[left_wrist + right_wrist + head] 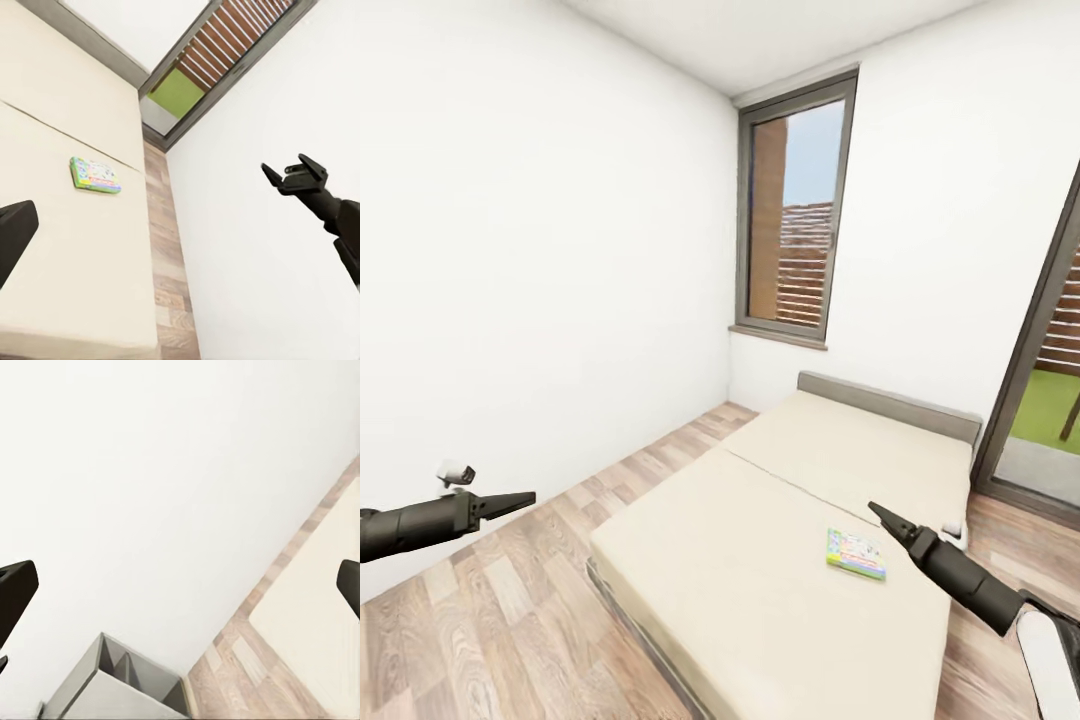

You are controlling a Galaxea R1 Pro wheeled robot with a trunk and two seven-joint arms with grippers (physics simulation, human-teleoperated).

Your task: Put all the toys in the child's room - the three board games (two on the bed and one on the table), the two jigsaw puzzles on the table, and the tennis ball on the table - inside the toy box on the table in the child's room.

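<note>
On the beige bed (760, 600) lies one board game (856, 553), a flat green-white-red printed box, near the bed's right side. My right gripper (875, 510) is held up in the air well away from it, open and holding nothing; its fingers (15, 596) stand wide apart in the right wrist view. Far off at the left, my left gripper (525, 498) hangs open and empty over the wood floor. The left wrist view looks across the bed (60, 112) to the board game (95, 175) and the right gripper (294, 174). The table and toy box are out of the head view.
The bed has a short grey headboard (890, 403) against the far wall. A tall grey-framed window (795, 210) is behind it and a glass door (1050, 380) at the right. Wood-plank floor (560, 560) runs between the bed and the white left wall.
</note>
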